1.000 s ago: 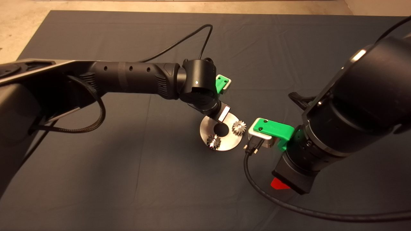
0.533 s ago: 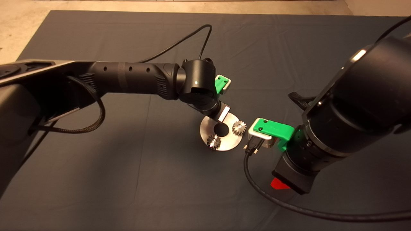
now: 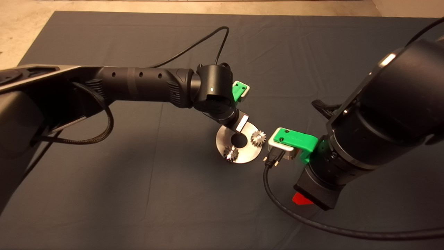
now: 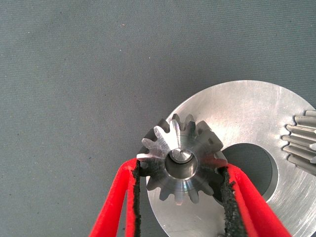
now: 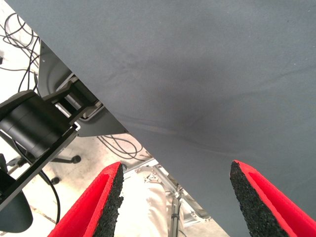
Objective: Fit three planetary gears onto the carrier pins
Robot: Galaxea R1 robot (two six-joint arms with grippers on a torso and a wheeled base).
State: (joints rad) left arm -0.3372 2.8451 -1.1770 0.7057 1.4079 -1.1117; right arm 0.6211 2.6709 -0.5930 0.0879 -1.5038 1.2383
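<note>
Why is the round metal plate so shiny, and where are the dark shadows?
Head view: the flat round silver disc glints under warm light, and arm shadows darken the grey mat. Left wrist view: even light, the silver toothed gear looks sharp, no glare.

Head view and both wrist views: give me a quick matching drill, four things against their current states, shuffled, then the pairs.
Things:
1. Small silver metal gear between the left gripper's fingers
2. Flat round silver disc
3. Left gripper
4. Right gripper

States:
A. Fingers spread wide, nothing between them, beside the disc
B. Lies flat on the dark mat, two gears showing in the head view
C. Sits over a silver pin, pads touching its teeth
D. Closed around a gear

Pairs: 1-C, 2-B, 3-D, 4-A
</note>
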